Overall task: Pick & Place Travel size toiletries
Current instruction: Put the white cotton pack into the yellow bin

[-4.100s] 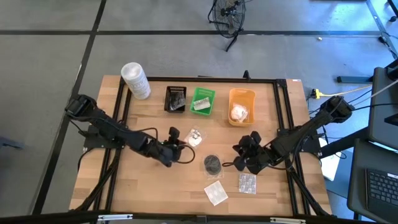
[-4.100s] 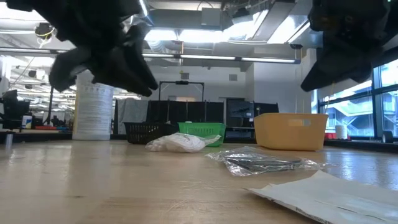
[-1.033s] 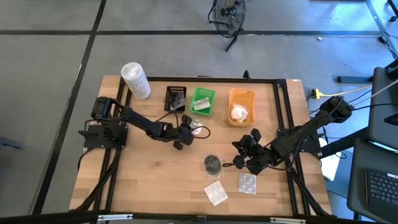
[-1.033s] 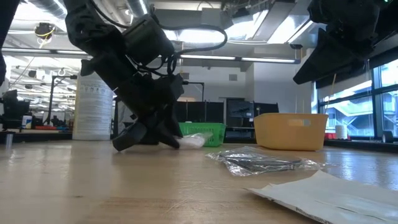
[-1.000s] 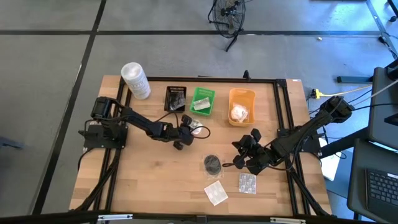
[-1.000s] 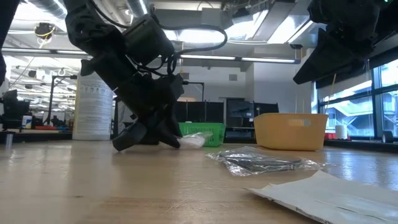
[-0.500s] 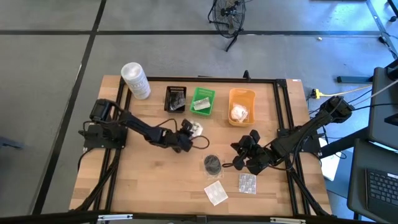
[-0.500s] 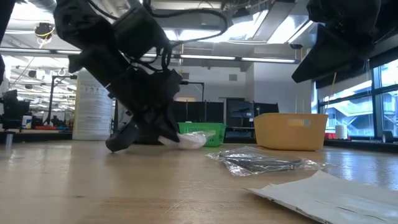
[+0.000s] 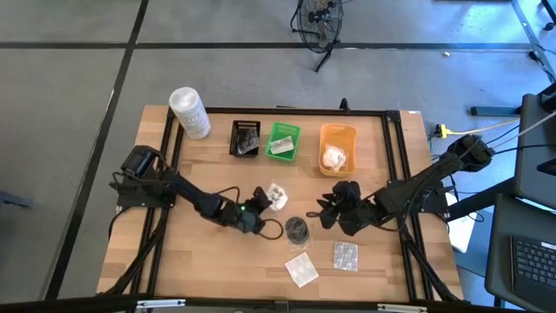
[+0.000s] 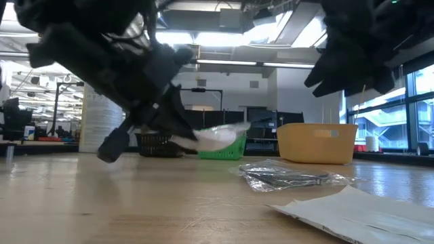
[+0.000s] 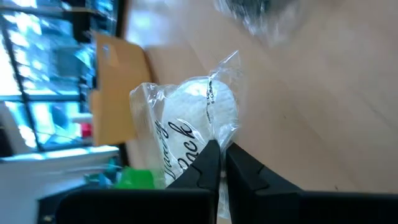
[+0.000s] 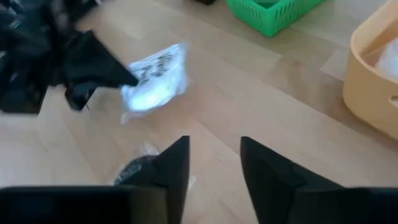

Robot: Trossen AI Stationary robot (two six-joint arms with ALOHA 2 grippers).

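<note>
My left gripper (image 9: 263, 205) is shut on a white lumpy clear-wrapped bundle (image 9: 276, 196) near the table's middle; the bundle also shows in the left wrist view (image 11: 193, 118) and in the low view (image 10: 220, 136). My right gripper (image 9: 333, 209) is open and empty, to the right of the bundle, its two fingers apart in its wrist view (image 12: 214, 163). A black round pad in clear wrap (image 9: 296, 229) lies flat on the table between the two grippers. A flat white sachet (image 9: 301, 269) and a blister pack (image 9: 345, 255) lie flat near the front edge. My left gripper pinches the bundle's clear wrap at its near edge (image 11: 210, 147) between its two shut fingers. The fingers come slanting down from the table's left. The bundle sticks out past the fingertips, lifted clear of the table (image 10: 224, 137).
A black tray (image 9: 246, 138), a green tray (image 9: 283, 141) and an orange tray (image 9: 337, 148) stand in a row at the back, each with items in it. A tall white tub (image 9: 189, 111) stands at the back left. A black frame (image 9: 395, 156) runs around the table.
My left gripper has moved a little toward the table's right, now shut on the white bundle, and has lifted it off the table. My right gripper has shifted a little toward the table's left.
</note>
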